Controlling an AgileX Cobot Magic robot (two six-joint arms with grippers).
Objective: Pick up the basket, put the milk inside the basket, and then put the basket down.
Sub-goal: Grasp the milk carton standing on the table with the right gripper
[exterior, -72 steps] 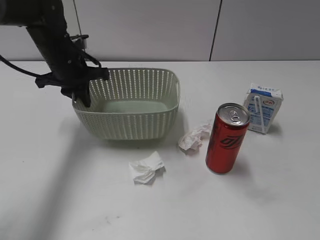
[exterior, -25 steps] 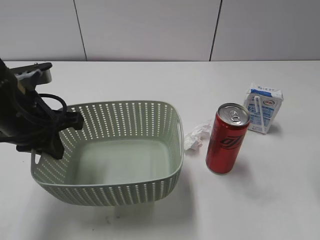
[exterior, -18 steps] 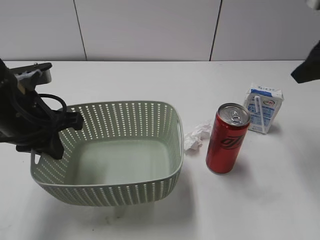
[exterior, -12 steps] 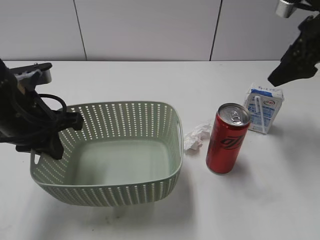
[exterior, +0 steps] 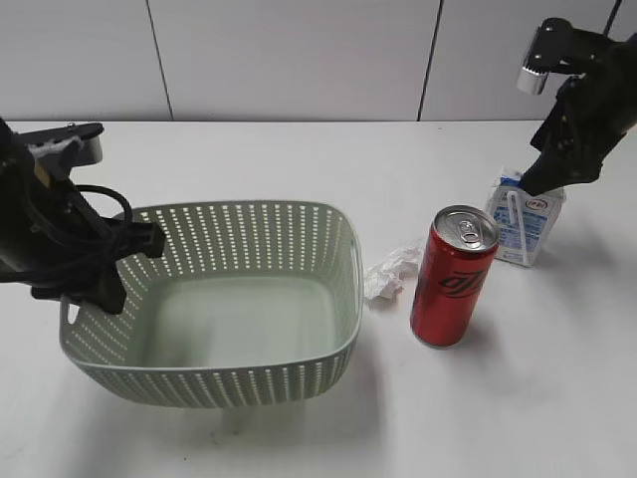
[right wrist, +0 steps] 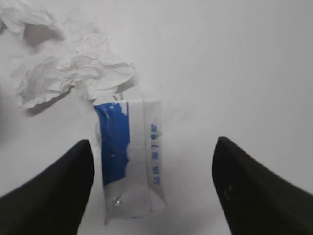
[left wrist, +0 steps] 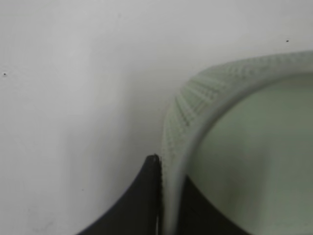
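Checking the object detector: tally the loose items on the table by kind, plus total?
Pale green perforated plastic basket: 1
White and blue milk carton: 1
Tall red drink can: 1
Crumpled white tissue wads: 2
Total: 5

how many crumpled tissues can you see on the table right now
1. One crumpled tissue lies between the basket and the red can; the right wrist view shows the same wad. More may hide behind the basket.
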